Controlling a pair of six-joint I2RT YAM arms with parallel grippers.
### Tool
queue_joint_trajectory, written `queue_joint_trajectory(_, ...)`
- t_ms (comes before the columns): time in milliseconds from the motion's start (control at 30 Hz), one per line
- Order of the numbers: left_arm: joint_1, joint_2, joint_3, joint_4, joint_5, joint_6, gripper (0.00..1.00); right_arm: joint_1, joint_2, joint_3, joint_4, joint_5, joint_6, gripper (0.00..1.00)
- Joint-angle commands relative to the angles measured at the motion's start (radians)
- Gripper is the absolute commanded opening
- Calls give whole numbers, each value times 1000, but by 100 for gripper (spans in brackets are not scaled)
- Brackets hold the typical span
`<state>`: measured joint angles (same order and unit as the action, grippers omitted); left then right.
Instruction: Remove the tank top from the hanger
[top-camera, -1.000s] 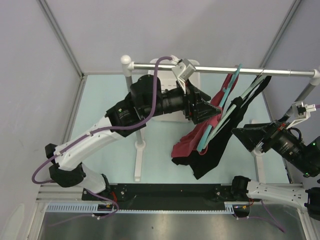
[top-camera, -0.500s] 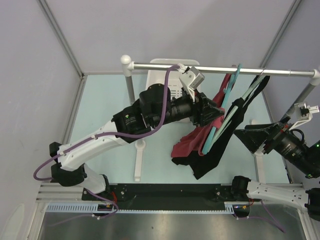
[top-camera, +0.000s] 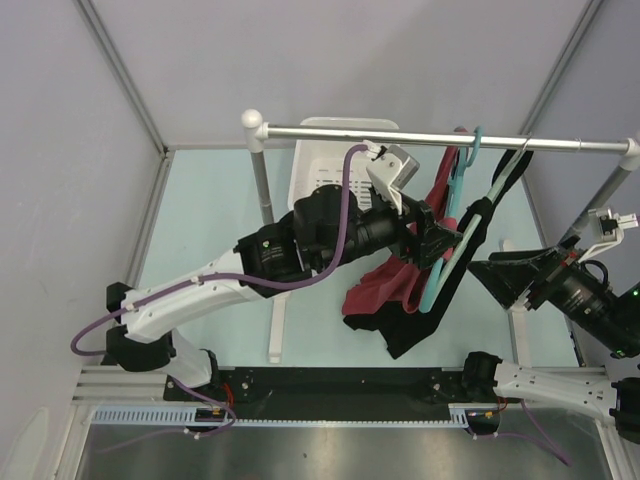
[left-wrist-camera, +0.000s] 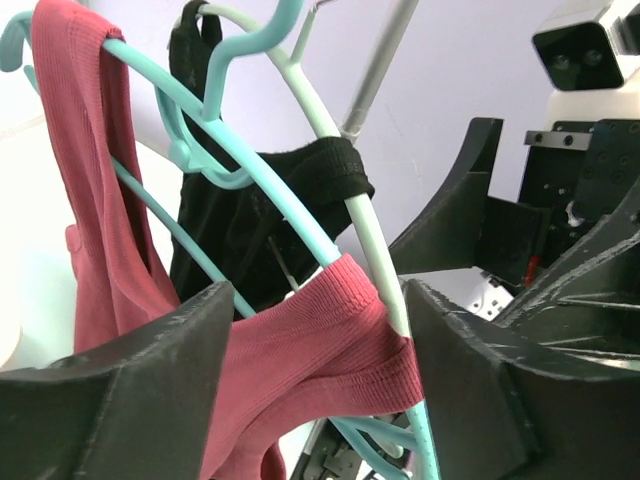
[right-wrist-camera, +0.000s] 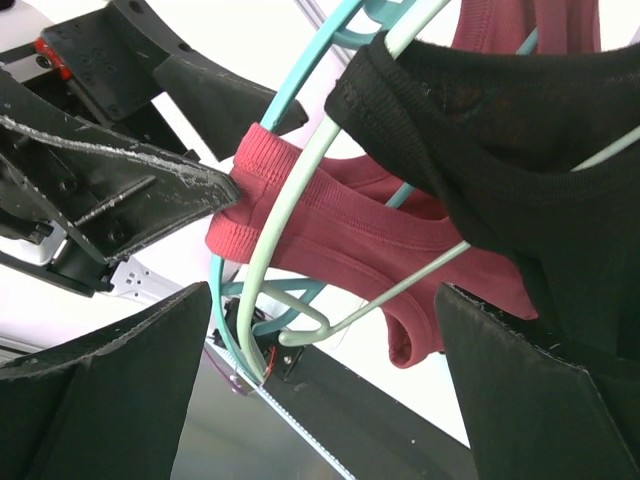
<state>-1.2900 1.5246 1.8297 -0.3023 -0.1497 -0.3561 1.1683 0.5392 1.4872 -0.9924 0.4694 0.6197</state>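
Left gripper (left-wrist-camera: 315, 350) straddling red tank top (left-wrist-camera: 300, 365) strap, jaws wide, not yet pinching. Tank top hanging on teal hanger (top-camera: 447, 250) off rail (top-camera: 440, 139), beside black garment (top-camera: 440, 290). Looking soft, light, stretchy; straddling ribbed strap at hanger end. Right gripper (right-wrist-camera: 320, 400) open, holding nothing.

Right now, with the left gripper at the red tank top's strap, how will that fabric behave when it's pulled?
Probably floppy: the red tank top droops in folds below its teal hanger. Its ribbed strap looks stretchy, so it may lengthen before slipping off. The left gripper straddles it; not gripping yet.
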Motion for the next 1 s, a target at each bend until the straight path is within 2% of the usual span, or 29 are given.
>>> queue_joint_trajectory(0,-23,23,54,6,-54,-20,81,-7,-19,2,20,-12,2,100)
queue_joint_trajectory(100,-48,51,86,3,-73,-9,85,-9,-25,1,18,-11,3,100)
queue_joint_trajectory(200,-54,69,111,-21,-102,-7,81,-10,-30,1,17,-15,5,100)
queue_joint_trajectory(500,-54,63,108,-21,-133,3,41,-21,-45,2,11,-21,9,100)
queue_joint_trajectory(567,-54,57,108,-20,-129,3,41,-22,-45,2,11,-26,8,100)
queue_joint_trajectory(633,-54,54,108,-20,-123,6,55,-22,-44,4,9,-29,8,100)
queue_joint_trajectory(700,-54,48,103,-18,-119,0,64,-25,-44,4,9,-32,8,100)
queue_joint_trajectory(833,-54,23,83,-3,-111,-1,60,-29,-45,5,5,-34,8,100)
queue_joint_trajectory(967,-55,-7,57,12,-103,-4,49,-32,-47,7,6,-38,8,100)
